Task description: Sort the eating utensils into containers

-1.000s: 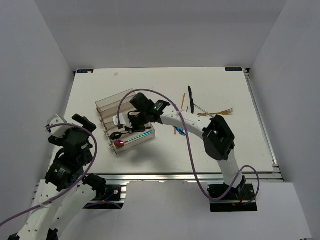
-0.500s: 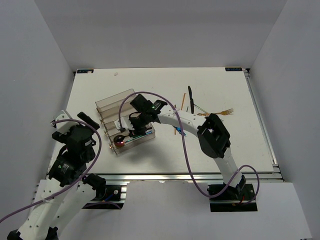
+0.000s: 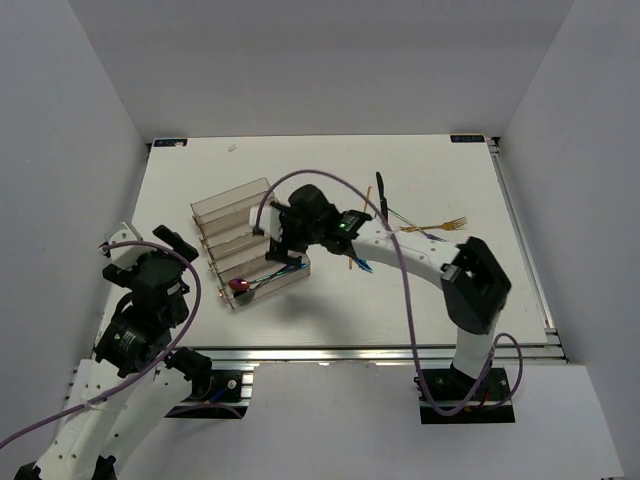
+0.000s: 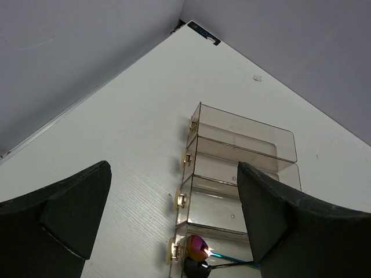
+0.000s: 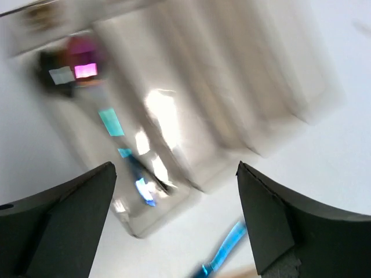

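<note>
The clear tray (image 3: 228,203) sits left of centre on the table (image 3: 450,165), its narrow compartments stepping down toward me. Only the nearest compartment holds anything that I can see: a purple-red spoon (image 4: 197,245), a black spoon (image 4: 195,268) just beside it, and a blue handle (image 3: 268,279) running along the compartment. The other compartments look bare from the left wrist camera.

To the right of the tray, loose on the table, lie a black piece (image 3: 381,193), an orange chopstick (image 3: 366,203) and a gold fork (image 3: 447,223); a blue piece (image 5: 227,248) lies just outside the tray's end.

The right gripper (image 5: 174,174) hangs over the tray's near compartments with its fingers spread wide and nothing between them; that view is heavily blurred. The left gripper (image 4: 173,191) sits well to the left of the tray, also spread apart and holding nothing.
</note>
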`<state>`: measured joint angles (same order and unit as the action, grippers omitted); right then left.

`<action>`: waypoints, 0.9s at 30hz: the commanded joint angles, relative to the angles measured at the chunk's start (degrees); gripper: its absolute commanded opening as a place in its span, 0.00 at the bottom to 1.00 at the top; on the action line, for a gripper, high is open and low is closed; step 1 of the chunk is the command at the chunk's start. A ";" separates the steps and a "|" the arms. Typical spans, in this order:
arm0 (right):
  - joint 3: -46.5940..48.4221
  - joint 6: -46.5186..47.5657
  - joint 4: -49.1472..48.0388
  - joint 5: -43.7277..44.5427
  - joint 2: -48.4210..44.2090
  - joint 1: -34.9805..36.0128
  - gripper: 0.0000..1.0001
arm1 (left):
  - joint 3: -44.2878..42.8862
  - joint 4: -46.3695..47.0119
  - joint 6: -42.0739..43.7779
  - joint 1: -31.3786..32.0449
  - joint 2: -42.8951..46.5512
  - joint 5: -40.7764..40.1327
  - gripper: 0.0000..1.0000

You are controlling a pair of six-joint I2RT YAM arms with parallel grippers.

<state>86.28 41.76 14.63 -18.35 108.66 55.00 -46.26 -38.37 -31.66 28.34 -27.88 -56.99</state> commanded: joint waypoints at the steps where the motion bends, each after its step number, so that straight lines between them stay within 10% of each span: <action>1: -5.23 -28.13 -24.02 33.75 -8.90 -1.39 0.89 | 0.47 0.49 0.55 -0.04 0.54 0.48 0.98; 10: -1.64 -37.44 -1.81 23.91 -8.56 -11.84 0.89 | 0.47 0.93 1.16 -0.04 -0.77 3.02 0.98; 15: 1.85 -39.48 3.72 22.31 -2.52 -18.52 0.72 | 0.82 2.07 2.30 -0.04 -1.91 5.13 0.98; 27: 13.21 -35.78 15.33 19.58 12.18 -19.06 0.60 | 1.00 3.21 3.97 -0.04 -5.52 9.70 0.98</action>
<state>97.08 5.72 27.99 2.72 121.97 35.68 -45.43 -36.69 -28.67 28.34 -33.21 -48.97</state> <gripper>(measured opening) 0.616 0.981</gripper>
